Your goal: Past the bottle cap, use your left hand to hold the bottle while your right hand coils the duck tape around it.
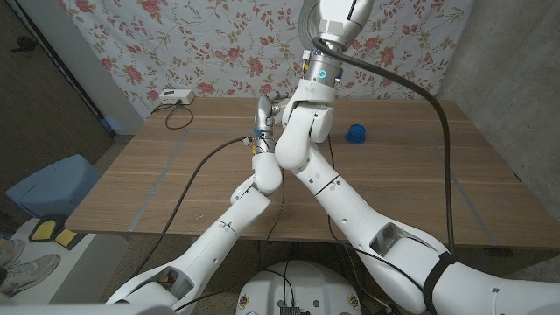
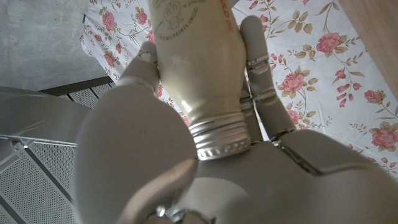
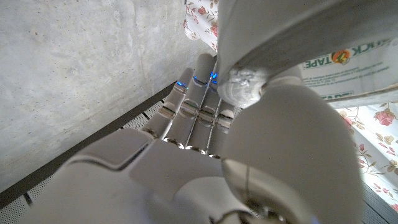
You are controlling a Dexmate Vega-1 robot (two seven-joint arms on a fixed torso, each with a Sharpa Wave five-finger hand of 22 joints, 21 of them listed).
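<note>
Two robot arms reach over the wooden table point(image 1: 175, 188), their hands apart in front of the floral wallpaper point(image 1: 219, 44). The left hand point(image 2: 186, 143) grips a cream-coloured bottle point(image 2: 193, 62), fingers point(image 2: 255, 56) wrapped around its body; faint printing marks the bottle's side and its neck point(image 2: 217, 137) carries a silver screw cap. The right hand point(image 3: 205, 143) holds a roll of duck tape point(image 3: 348, 62), its white label printed in green, with the thumb pressed on the silvery rim. A blue bottle cap point(image 1: 355, 133) sits on the table, right of the arms, and a white box point(image 1: 176, 97) lies at the table's far left corner.
</note>
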